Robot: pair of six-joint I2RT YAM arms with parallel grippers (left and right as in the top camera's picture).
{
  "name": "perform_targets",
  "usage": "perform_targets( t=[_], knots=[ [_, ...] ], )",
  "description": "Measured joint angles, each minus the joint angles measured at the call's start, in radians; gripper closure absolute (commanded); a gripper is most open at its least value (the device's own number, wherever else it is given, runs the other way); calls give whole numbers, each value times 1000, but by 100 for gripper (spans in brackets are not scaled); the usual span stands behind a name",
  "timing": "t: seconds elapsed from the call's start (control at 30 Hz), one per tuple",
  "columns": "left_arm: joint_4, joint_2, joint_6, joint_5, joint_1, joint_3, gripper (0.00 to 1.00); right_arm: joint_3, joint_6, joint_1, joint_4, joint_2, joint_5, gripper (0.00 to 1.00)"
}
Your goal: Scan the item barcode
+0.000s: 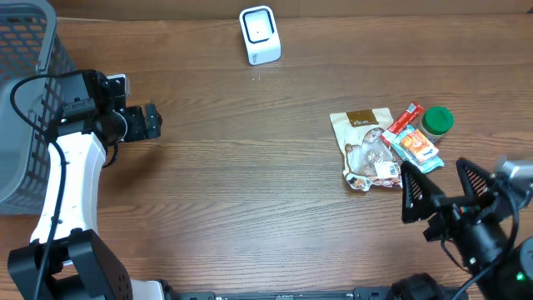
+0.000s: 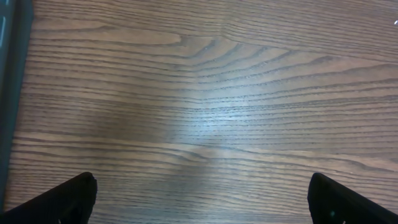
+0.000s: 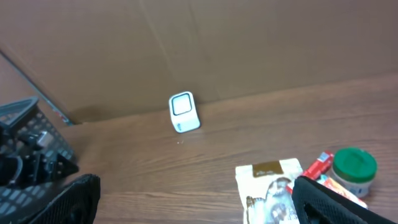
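Left tool (image 1: 156, 122), right tool (image 1: 438, 178) both wide, empty; wood-grain table (image 1: 250, 183); brown wall (image 3: 217, 43) behind.

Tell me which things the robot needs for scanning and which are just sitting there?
For the job: white scanner; snack pouch, orange packet and green-lidded tub. Any of these could be the item.
Just lying about: grey basket, probably.

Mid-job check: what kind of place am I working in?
Probably a mock checkout bench: a white barcode scanner, a grey mesh basket and a pile of packaged groceries on a wooden table.
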Motion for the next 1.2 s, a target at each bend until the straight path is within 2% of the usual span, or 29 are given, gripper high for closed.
perform_targets(
  t=[0.3, 0.6, 0.87, 1.2],
  knots=[
    [0, 0, 0, 0, 0, 0, 0, -375, 0, -79, 275, -254, 1, 0],
    [0, 0, 0, 0, 0, 0, 0, -758, -34, -94, 840, -424, -16, 0],
    [0, 0, 0, 0, 0, 0, 1, -959, -113, -112, 1221, -479, -56, 0],
    [0, 0, 0, 0, 0, 0, 0, -1059, -172, -150, 1258, -479, -86, 0]
  ],
)
